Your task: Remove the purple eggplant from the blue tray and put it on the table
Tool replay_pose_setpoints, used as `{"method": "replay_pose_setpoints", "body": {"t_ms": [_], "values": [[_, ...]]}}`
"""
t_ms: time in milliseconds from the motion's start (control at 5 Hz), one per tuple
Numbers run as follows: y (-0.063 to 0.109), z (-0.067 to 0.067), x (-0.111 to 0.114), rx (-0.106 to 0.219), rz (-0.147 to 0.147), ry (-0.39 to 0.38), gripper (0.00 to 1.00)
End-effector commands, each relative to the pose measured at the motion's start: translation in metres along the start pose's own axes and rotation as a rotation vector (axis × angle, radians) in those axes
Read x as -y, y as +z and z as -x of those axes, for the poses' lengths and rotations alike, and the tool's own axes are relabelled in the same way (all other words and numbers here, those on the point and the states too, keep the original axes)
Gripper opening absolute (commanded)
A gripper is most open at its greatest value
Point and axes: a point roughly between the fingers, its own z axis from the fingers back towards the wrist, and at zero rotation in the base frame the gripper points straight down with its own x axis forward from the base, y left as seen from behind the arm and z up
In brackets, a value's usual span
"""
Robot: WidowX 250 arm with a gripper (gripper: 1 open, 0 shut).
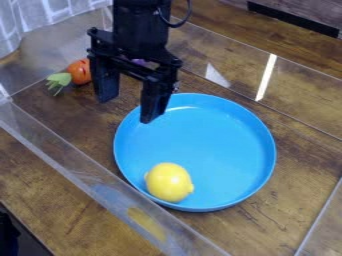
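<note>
1 glossy dark-purple eggplant (130,66) peeks between the 2 spread, empty fingers (151,100) just beyond the far-left rim of the round blue tray (227,135), which holds a yellow lemon (168,182), beside an orange carrot (76,72) on the wood counter (47,140).

A: How is the scene viewed?

B: One view only, taken from above and in front, angled down steeply onto the table (54,190). The planks are seen running diagonally, so the camera is set obliquely to the table edge.

A: How near?

B: Fairly close. The blue tray (254,125) is framed whole, right of centre. The gripper (127,88) is seen at upper left, its arm cut off by the top edge.

A: Shared ground with another view?

B: None; no second view is given.
</note>
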Motion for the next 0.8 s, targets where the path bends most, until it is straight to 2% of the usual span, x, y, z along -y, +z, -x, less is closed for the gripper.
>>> {"method": "replay_pose_setpoints", "body": {"t_ms": [0, 400, 600], "values": [[0.015, -0.004, 0.001, 0.063, 0.001, 0.023, 1.00], [0.009, -0.004, 0.001, 0.051, 0.009, 0.088, 1.00], [-0.008, -0.001, -0.013, 0.045, 0.011, 0.100, 1.00]]}}
